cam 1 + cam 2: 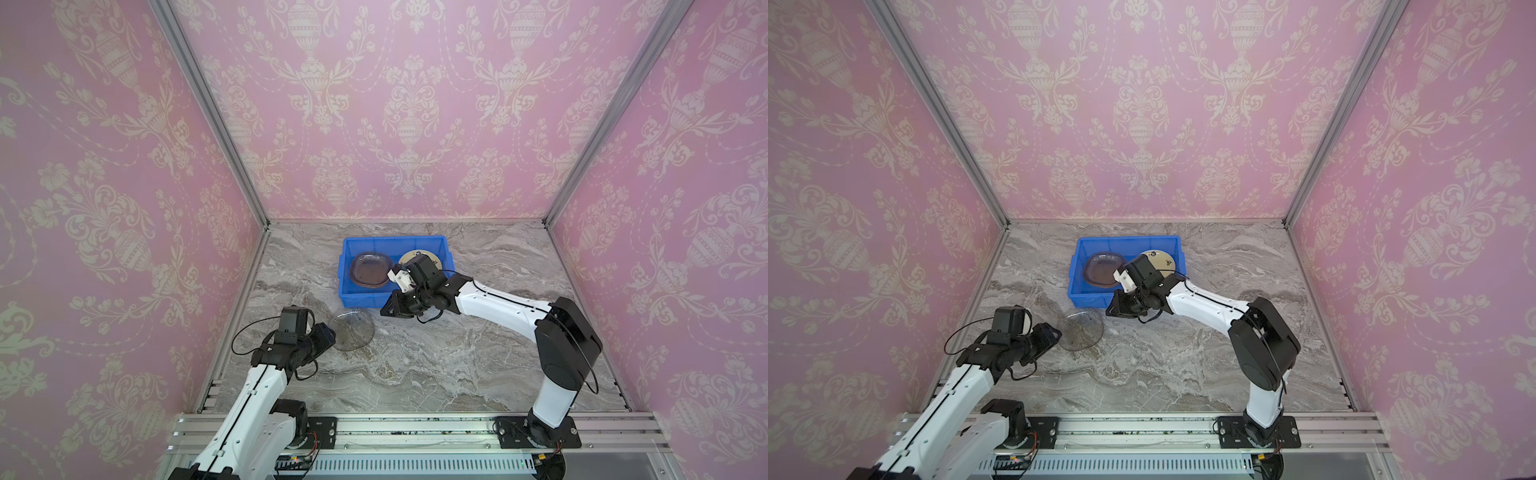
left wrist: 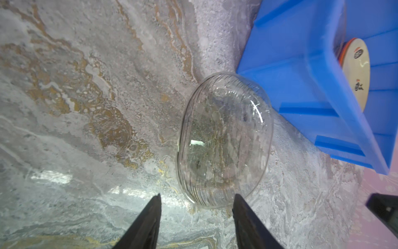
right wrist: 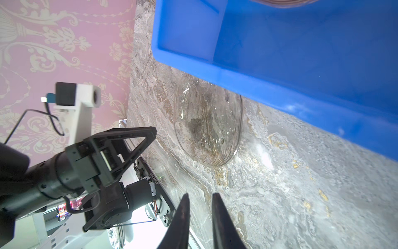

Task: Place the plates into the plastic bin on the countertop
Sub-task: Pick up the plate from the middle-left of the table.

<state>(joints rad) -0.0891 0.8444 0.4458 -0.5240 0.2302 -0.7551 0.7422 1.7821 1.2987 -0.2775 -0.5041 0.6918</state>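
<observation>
Here's the one to watch: a clear glass plate (image 1: 351,330) (image 1: 1080,332) lying on the countertop (image 1: 457,365), so transparent that the brown marble veining reads straight through it. Fine ribbed rings circle its rim in the left wrist view (image 2: 224,140), with a bright glint near the middle. It sits at about 7 o'clock from the blue bin (image 1: 395,239) (image 1: 1127,239), far rim hard up by the bin's near-left corner; whether glass meets plastic, I cannot tell. In the bin, a pinkish glass plate (image 1: 371,270) lies at 9 o'clock and a cream plate (image 1: 1160,258) with small dark motifs at 3 o'clock, an orange plate (image 2: 344,48) edging out beneath it. The left gripper (image 1: 328,332) (image 2: 197,195) sits at 9 o'clock of the clear plate, jaws roughly half spread and holding nothing, the near rim showing between its tips. The right gripper (image 1: 384,309) (image 3: 200,195) hangs at 2 o'clock of the plate, just before the bin's near wall, jaws parted by a slim gap, empty. Room to work: bare marble runs wide from 3 through 6 o'clock of the plate. The bin wall blocks 12, and the aluminium rail (image 1: 235,324) bounds the counter out at 9.
</observation>
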